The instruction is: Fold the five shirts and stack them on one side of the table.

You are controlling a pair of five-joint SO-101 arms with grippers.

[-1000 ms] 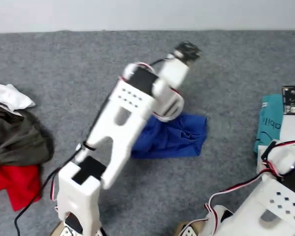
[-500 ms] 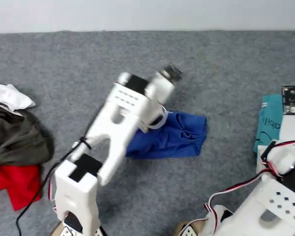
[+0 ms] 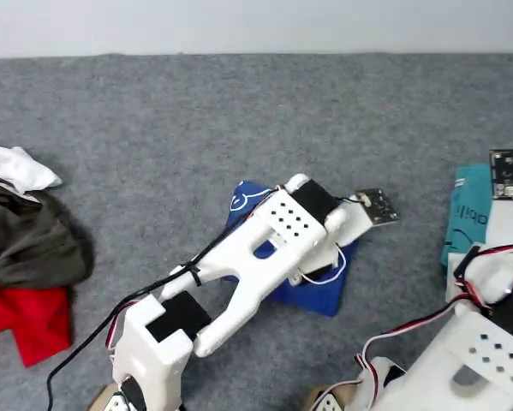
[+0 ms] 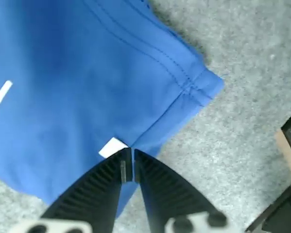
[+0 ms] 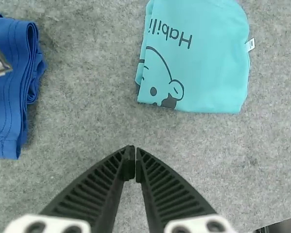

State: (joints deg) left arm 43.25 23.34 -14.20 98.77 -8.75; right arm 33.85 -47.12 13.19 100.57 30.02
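A blue shirt (image 3: 321,296) with white print lies mid-table, mostly under the left arm (image 3: 273,248). In the left wrist view my left gripper (image 4: 128,156) is shut, pinching the blue shirt (image 4: 77,73) at a seam beside a small white label (image 4: 112,146). A folded teal shirt (image 3: 468,214) lies at the table's right edge. My right gripper (image 5: 132,164) hangs shut with nothing in it above bare grey cloth, short of the teal shirt (image 5: 194,63), with the blue shirt's folded edge (image 5: 11,97) off to one side.
At the left edge lies a pile of a white shirt (image 3: 12,167), a dark olive shirt (image 3: 25,240) and a red shirt (image 3: 25,318). The right arm (image 3: 483,342) stands at the front right. Grey cloth (image 3: 153,120) covers the table.
The left arm came down from a raised pose at the back and swung forward-right over the blue shirt. The shirt is now pinched in the left gripper. The right arm kept still.
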